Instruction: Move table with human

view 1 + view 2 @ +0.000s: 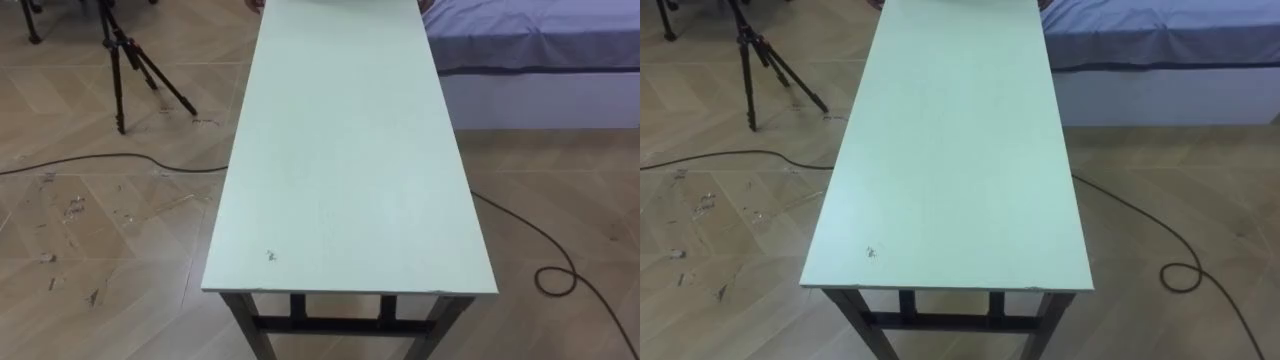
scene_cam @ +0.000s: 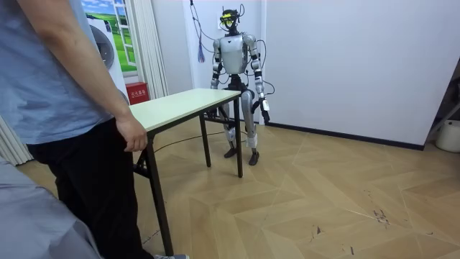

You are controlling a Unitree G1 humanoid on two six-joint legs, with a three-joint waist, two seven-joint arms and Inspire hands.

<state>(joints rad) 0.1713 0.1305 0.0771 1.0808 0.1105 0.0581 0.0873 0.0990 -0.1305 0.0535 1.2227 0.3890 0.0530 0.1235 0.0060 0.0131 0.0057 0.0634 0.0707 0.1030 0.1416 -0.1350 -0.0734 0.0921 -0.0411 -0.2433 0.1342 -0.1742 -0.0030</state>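
At the room view's left, a person in a blue shirt and dark trousers is standing at the near end of the table. The person's hand is resting against that end's edge, with the fingers curling at the rim. The table, a long pale green top on dark legs, is standing on the wooden floor and stretching away from the person towards the robot. The robot is standing upright at the far end, facing along the table, with a white wall behind it. Its right hand is hanging close to the far edge of the tabletop. Its left hand is hanging beside its hip, apart from the table. Both hands are too small for me to tell whether the fingers are wide or curled. Looking down from the robot's head, a dark tripod is standing on the floor off the tabletop's far left corner. The tabletop is running away down the middle, with a small dark mark near its near left corner. A bed with a blue-grey cover is sitting just off the far right corner.
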